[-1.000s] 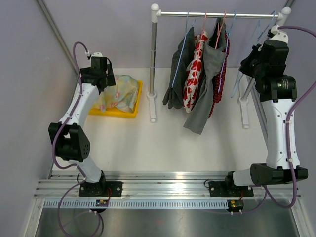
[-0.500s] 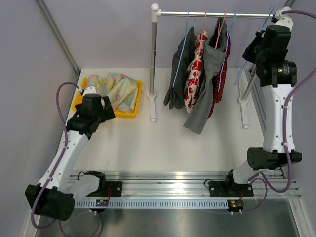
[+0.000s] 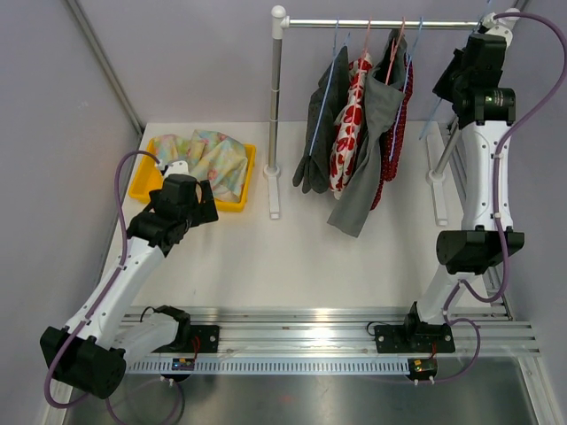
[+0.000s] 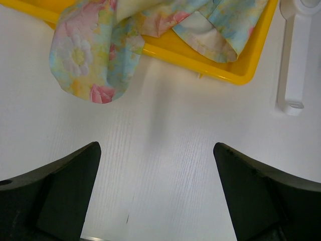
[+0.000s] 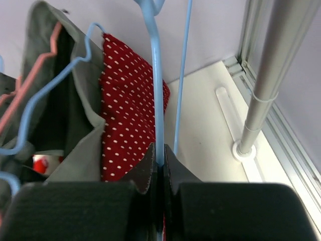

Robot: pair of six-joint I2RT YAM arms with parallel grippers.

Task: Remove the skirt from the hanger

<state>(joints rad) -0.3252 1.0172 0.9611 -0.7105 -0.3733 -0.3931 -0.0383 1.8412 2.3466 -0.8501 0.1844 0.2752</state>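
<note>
Floral skirt lies bunched in the yellow tray at the upper left of the overhead view. In the left wrist view one fold spills over the tray's near rim onto the white table. No hanger is visible in or on it.

Left gripper is released, with the fingers spread wide and nothing between them. It hovers over bare table just below the tray and isn't touching the cloth.

Right gripper is clenched on the thin wire of a blue hanger, up at the upper right of the overhead view near the end of the rail. The hanger looks bare, with no fabric on the wire that shows. I can't tell whether its hook is on the rail, as the hook is mostly out of frame.

A red polka-dot garment and a grey garment hang on other hangers, left of the held one. The rack post is on the right of the wrist frame.

Progress: the main step reads as done, since the skirt is off the hanger and in the tray. What's left is likely only dealing with the empty hanger (hook it or let go) and pulling the arms back. The loose fold over the rim may want tucking in.
</note>
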